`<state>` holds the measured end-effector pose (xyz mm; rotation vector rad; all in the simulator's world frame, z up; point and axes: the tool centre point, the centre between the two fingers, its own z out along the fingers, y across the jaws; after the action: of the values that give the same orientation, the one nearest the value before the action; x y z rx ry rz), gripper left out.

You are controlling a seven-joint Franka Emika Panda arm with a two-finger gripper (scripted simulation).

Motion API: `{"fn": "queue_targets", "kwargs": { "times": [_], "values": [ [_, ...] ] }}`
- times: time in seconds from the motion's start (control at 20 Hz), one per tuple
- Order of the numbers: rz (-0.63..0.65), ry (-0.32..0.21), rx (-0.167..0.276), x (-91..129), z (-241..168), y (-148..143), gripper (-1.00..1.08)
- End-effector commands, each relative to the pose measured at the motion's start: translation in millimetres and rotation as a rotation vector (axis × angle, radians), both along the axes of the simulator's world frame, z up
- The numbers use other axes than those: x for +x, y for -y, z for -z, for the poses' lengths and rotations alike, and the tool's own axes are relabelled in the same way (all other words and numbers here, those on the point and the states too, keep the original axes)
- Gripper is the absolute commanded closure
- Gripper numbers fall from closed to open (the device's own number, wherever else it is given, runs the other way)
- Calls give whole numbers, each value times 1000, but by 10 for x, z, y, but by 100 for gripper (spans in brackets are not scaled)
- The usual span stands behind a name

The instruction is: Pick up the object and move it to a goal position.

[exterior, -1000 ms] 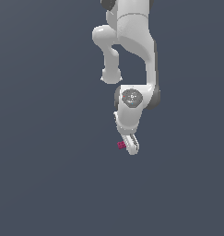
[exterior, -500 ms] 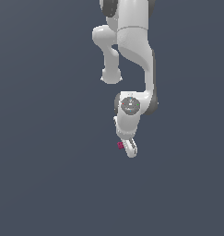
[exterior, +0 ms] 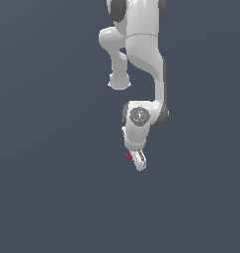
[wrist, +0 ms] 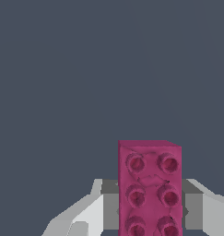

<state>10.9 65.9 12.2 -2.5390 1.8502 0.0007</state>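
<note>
The pincer (exterior: 138,161) is closed on the pink brick (wrist: 149,189), fingers (wrist: 196,207) pressing both its long sides. The wrist view cuts off the brick's near end; outside, only a pink speck (exterior: 129,155) shows.

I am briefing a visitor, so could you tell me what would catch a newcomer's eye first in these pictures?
The white Panda arm reaches down the middle of the exterior view against plain dark grey. In the wrist view, a magenta studded brick dominates, sitting between the grey jaws of the gripper; outside it is a speck at the arm's tip.
</note>
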Motion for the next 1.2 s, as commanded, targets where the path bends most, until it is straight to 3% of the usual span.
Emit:
{"fn": "queue_targets", "kwargs": {
  "times": [0.0, 0.6, 1.15],
  "values": [
    [0, 0, 0, 1, 2, 0, 108],
    [1, 0, 0, -2, -147, -30, 108],
    [2, 0, 0, -14, -1008, -216, 108]
  ]
}}
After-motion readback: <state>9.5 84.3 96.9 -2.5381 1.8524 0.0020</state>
